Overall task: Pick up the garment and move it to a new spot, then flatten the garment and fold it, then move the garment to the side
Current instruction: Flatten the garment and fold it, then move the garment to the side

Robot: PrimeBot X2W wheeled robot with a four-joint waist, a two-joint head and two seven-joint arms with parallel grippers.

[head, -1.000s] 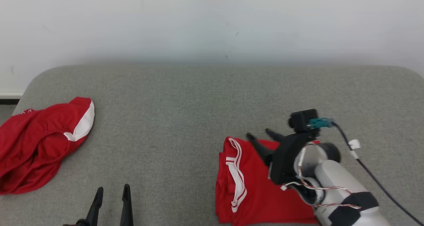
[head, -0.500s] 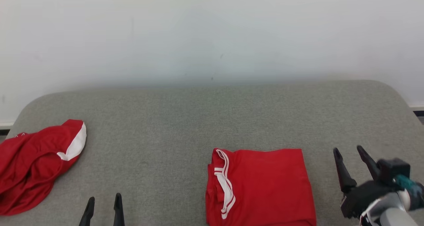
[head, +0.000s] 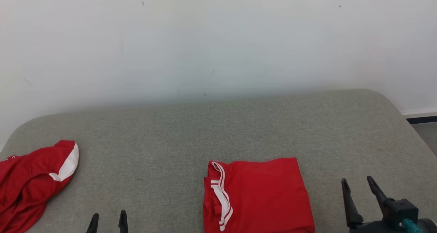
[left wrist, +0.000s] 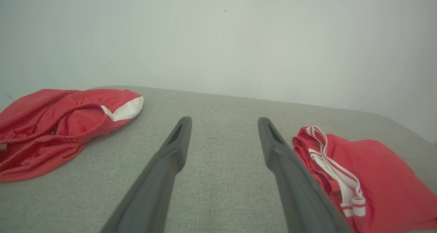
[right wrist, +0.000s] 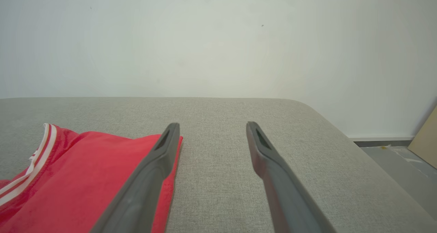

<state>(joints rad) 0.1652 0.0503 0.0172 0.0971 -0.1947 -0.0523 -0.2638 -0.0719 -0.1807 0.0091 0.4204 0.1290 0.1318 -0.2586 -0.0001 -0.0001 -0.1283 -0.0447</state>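
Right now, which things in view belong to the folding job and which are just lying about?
Job: folded red garment, lying flat; left gripper and right gripper, both open, empty; grey cushion beneath.
Lying about: crumpled red garment at the far left; tan board by the wall.

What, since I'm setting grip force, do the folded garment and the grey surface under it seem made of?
Folded garment: thin red knit, likely synthetic sportswear; faint sheen, white striped trim. Grey surface: matte woven upholstery, visible coarse weave; rounded corners suggest padding.
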